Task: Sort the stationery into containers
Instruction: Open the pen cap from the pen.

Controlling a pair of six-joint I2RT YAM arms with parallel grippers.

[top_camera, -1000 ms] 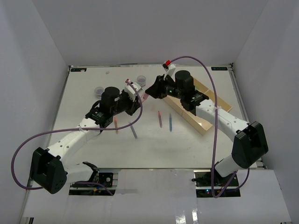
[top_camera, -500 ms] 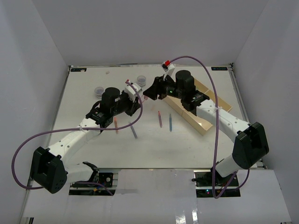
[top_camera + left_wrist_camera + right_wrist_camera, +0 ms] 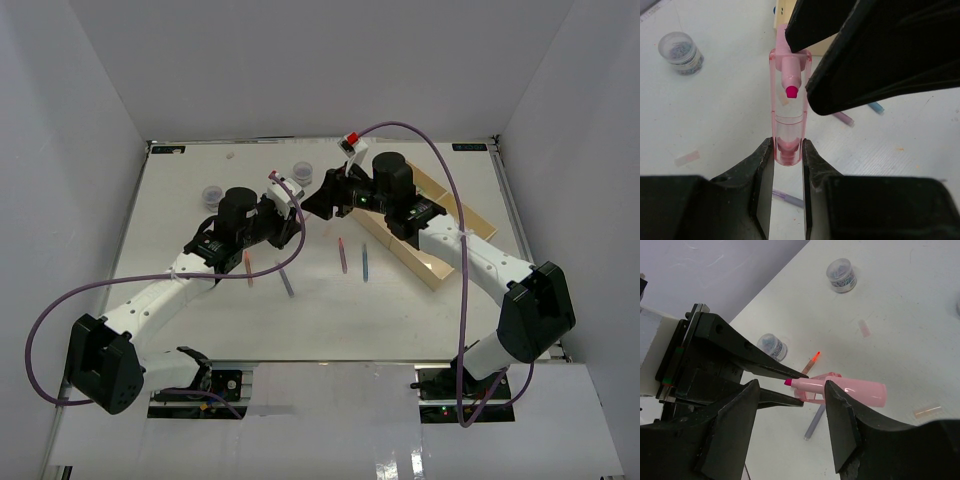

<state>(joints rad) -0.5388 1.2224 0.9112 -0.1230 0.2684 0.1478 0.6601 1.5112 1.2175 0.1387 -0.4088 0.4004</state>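
Right claw point(image 3: 792, 388) has opened; left claw point(image 3: 788, 153) grips the pink highlighter point(image 3: 788, 122).

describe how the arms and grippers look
The left arm and right arm have white links, black joint housings and bases, and a purple cable looping along each. The left gripper and right gripper are black with two tapered fingers. A red-capped white block sits on the right wrist.
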